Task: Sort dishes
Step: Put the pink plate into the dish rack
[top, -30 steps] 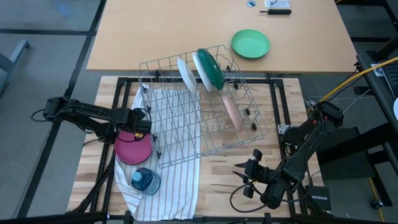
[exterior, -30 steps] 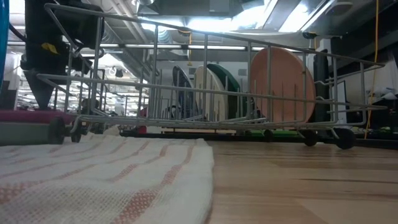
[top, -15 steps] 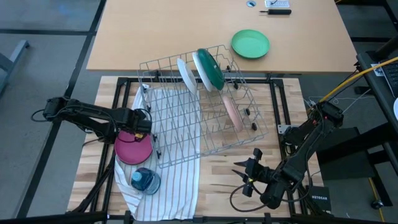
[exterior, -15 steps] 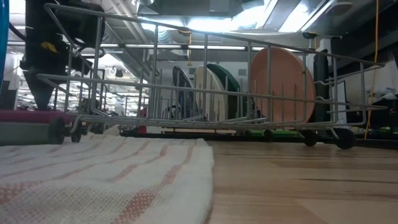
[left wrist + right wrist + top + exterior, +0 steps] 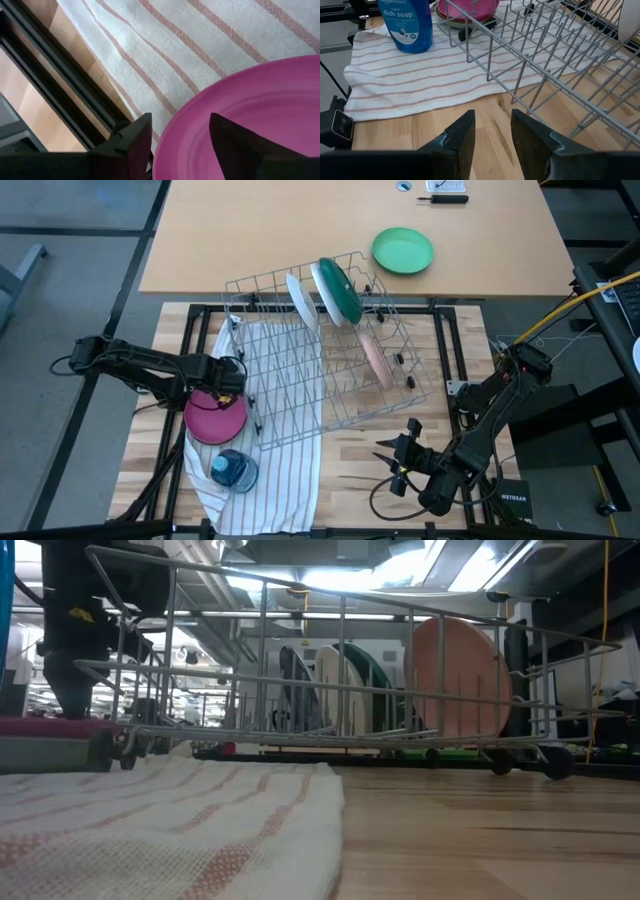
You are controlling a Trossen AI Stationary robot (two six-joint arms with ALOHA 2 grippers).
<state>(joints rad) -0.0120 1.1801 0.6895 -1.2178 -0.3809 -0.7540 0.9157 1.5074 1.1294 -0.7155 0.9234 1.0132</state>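
Straddling magenta plate (image 5: 250,120): left gripper (image 5: 180,137), seemingly.

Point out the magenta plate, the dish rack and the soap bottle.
magenta plate (image 5: 214,418): high view, centre of its face.
dish rack (image 5: 285,395): high view, wire floor at its middle.
soap bottle (image 5: 406,24): right wrist view, on its label.

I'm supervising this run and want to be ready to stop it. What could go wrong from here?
The left gripper straddles the rim of the magenta plate, which lies right beside the wire rack; lifting it could catch the wires and drag the rack. The plate sits on the striped towel, so a grip on the rim alone might slip. The blue soap bottle stands close by and could be knocked over.
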